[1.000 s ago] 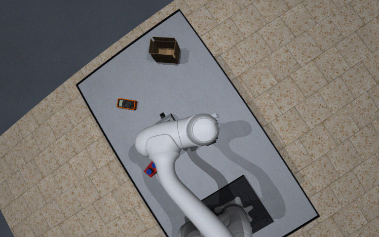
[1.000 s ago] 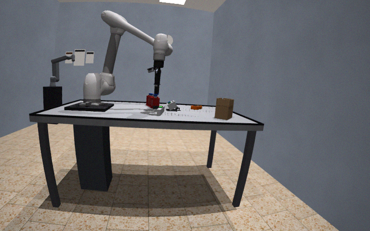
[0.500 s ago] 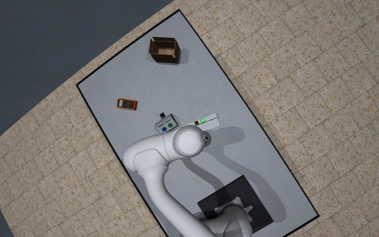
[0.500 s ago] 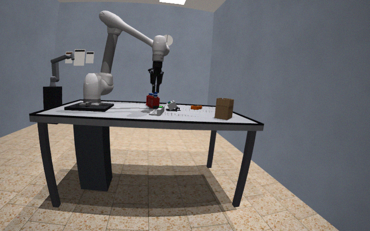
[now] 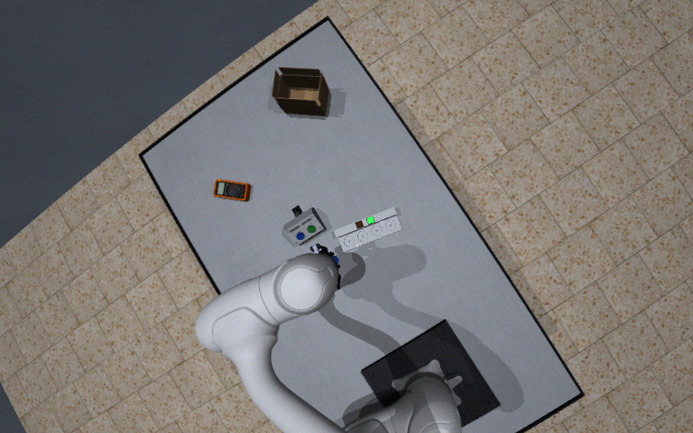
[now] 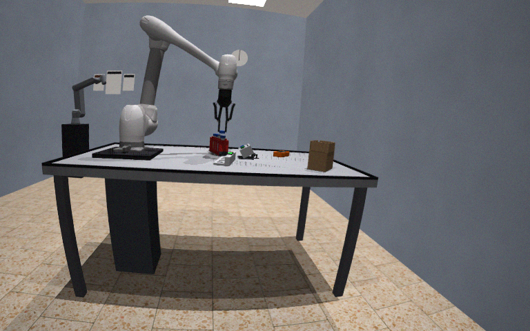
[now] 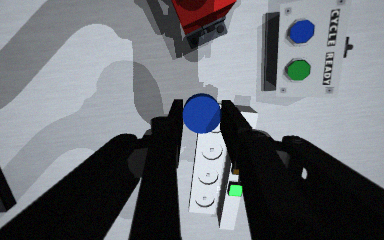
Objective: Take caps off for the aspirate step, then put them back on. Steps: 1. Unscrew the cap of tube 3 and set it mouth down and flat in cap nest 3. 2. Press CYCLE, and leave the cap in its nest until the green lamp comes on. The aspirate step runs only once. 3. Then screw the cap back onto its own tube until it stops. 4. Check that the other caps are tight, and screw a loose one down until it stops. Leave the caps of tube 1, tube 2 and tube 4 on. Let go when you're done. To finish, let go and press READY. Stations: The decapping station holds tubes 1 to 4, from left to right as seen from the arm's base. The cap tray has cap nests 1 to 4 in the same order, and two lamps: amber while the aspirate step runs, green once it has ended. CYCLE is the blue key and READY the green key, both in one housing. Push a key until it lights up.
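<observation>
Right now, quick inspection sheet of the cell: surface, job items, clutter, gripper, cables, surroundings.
Surface: grey table, black-edged; arm on a black base plate.
Job's things: red decapping station; cap tray, green lamp lit, nests in view bare; key housing, blue CYCLE key and green READY key.
Clutter: multimeter; open cardboard box.
Gripper: gripper shut on blue cap, above the table.
Cables: nothing seen.
Surroundings: tiled floor, blue walls, a small second arm on a black stand.
</observation>
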Controlling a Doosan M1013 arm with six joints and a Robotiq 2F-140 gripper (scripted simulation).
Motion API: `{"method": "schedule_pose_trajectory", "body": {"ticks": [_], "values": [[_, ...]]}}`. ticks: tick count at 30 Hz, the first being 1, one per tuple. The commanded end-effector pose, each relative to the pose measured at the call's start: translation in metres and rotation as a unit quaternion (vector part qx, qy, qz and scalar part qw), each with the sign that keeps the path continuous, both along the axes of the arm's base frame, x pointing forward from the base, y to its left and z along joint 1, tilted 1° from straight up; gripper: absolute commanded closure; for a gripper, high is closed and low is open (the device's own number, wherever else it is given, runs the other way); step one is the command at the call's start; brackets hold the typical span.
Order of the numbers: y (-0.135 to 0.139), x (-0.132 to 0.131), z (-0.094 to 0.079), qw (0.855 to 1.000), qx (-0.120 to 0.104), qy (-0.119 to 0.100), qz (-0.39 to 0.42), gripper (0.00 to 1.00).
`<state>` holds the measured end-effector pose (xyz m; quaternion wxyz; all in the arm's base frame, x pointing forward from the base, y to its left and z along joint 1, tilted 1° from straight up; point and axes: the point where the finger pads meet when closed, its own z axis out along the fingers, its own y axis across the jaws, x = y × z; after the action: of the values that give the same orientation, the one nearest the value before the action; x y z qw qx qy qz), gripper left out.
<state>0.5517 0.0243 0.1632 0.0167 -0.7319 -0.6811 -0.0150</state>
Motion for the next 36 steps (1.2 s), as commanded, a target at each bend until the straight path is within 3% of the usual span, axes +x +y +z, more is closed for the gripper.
{"method": "schedule_pose_trajectory", "body": {"ticks": [1, 4, 6, 20, 28, 36], "values": [[0.034, 0.000, 0.002, 0.999, -0.018, 0.000, -0.049, 0.70], [0.059, -0.002, 0.002, 0.999, -0.018, 0.000, -0.049, 0.70], [0.059, -0.002, 0.002, 0.999, -0.018, 0.000, -0.049, 0.70], [0.173, -0.013, 0.003, 0.999, -0.018, 0.003, -0.049, 0.70], [0.172, -0.013, 0.003, 0.999, -0.016, 0.001, -0.049, 0.70], [0.172, -0.015, -0.025, 0.999, -0.017, 0.002, -0.049, 0.70]]}}
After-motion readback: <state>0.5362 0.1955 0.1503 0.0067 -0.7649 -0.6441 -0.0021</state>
